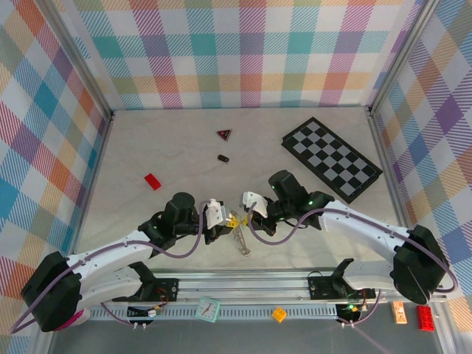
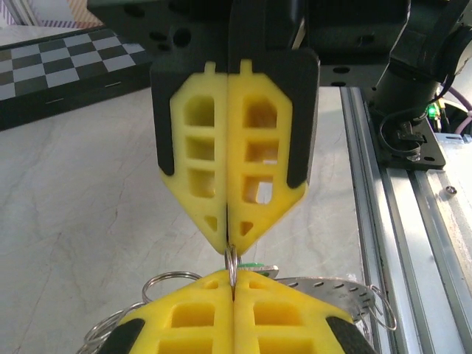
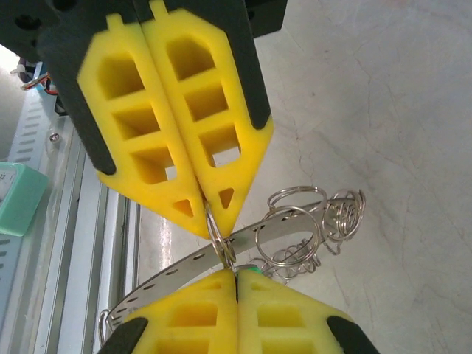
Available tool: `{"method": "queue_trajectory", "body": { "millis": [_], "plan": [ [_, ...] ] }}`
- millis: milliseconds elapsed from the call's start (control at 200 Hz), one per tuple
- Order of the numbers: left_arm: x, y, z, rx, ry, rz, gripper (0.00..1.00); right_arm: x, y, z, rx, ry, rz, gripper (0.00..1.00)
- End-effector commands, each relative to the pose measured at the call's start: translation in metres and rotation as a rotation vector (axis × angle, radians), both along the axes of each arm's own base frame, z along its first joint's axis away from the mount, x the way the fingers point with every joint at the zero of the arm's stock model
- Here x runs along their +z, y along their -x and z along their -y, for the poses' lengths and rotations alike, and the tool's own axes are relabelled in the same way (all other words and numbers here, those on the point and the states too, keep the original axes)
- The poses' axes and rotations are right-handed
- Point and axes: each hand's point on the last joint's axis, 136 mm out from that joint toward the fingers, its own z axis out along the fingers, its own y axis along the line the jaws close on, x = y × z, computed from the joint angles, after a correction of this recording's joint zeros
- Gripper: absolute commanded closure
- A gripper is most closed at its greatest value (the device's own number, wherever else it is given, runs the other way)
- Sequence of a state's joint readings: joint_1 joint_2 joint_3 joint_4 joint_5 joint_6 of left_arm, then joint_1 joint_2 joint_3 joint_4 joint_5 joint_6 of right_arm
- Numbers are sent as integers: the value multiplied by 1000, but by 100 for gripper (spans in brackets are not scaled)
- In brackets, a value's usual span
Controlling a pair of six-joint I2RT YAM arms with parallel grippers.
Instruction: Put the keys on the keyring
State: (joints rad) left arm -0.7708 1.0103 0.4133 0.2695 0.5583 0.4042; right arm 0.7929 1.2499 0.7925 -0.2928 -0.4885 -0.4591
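Left claw: the left claw (image 2: pixel 233 295) is clamped right down, yellow pads flush together, and it has the bottom of the keyring (image 2: pixel 231 263) nipped at its very tip.
Right claw: closed just as tight. The right claw (image 3: pixel 236 284) meets the other tip to tip and bites the same thin loop from the opposite side.
Keyring: a slim silver ring standing on edge in the small gap between the two tips, above the near part of the surface (image 1: pixel 169 140), close to the front rail.
Keys: the keys (image 3: pixel 295 221) hang as a silvery bundle just beside the ring, a flat perforated strip with a tangle of wire loops. Single key shapes are too small to tell apart, and I cannot tell whether the bundle's low end touches the surface.
Stage: by my reading, both claws have the ring and the threading is not yet done.
Risk, slip: each claw holds only a sliver of wire at the very point of its pads. A small twist or uneven pull could flick the ring out of one of them.
Risk, strain: if the arms draw apart or rotate out of step, the thin loop could bend or spring free.
Risk, swing: the dangling bundle could sway and snag a pad, or drag the ring sideways.
Risk, drop: a release here could send everything towards the rail gap.
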Motion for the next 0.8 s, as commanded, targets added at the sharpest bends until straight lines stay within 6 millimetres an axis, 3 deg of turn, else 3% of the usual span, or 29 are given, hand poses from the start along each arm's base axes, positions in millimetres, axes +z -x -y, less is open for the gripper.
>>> {"method": "queue_trajectory", "body": {
  "millis": [0, 95, 170, 245, 670, 800],
  "plan": [
    [24, 7, 6, -42, 89, 54, 100, -5, 3, -3, 7, -18, -23, 100],
    [23, 7, 6, -39, 91, 51, 100, 5, 3, -3, 8, -60, 13, 100],
    [22, 7, 6, -35, 92, 46, 100, 12, 3, -1, 0, -92, 52, 81],
    [22, 7, 6, -32, 104, 44, 100, 15, 5, 1, 1, -116, 77, 75],
    [27, 9, 9, -36, 178, 20, 100, 18, 9, -9, 45, -167, 42, 74],
    [29, 9, 10, -44, 190, 19, 100, 19, 8, -12, 51, -178, 38, 79]
  ]
}}
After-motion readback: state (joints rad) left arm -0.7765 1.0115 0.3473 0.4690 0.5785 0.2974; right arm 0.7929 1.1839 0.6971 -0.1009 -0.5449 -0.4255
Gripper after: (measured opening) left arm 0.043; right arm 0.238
